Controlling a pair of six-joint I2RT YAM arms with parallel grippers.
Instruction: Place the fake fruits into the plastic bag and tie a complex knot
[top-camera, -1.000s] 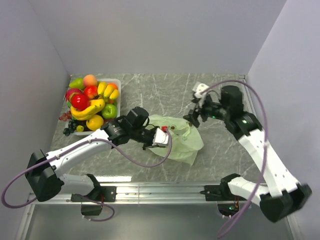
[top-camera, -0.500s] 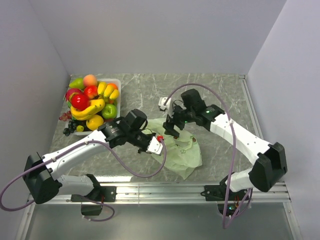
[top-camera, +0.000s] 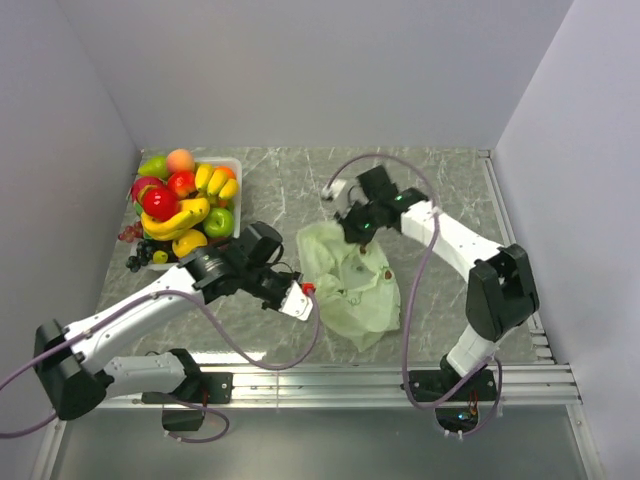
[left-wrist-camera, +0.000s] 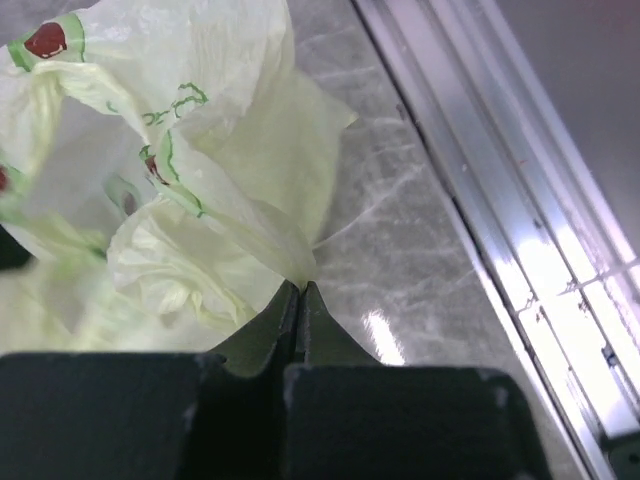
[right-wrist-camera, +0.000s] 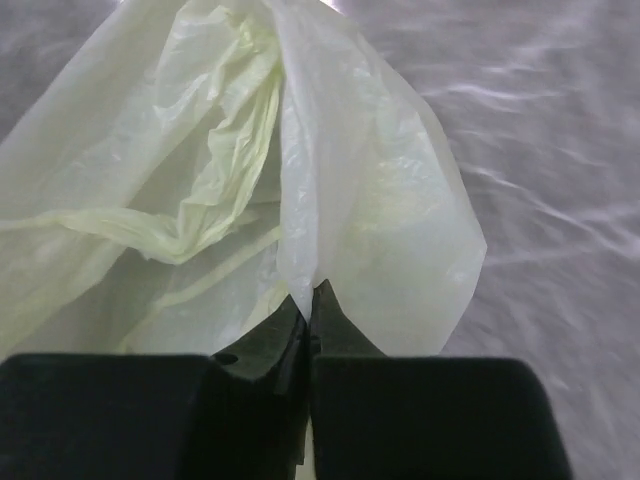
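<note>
Over on the left, the fake fruits (top-camera: 183, 205) sit heaped, glossy and rounded, in a clear rectangular tray (top-camera: 236, 165). The left gripper (left-wrist-camera: 300, 288) is pinched tight on a crinkled fold of the plastic bag (top-camera: 358, 285), thin pale-green film lying rumpled in the middle of the grey marbled table (top-camera: 450, 180). The right gripper (right-wrist-camera: 312, 292) nips the bag's far edge, its jaws closed on the film.
</note>
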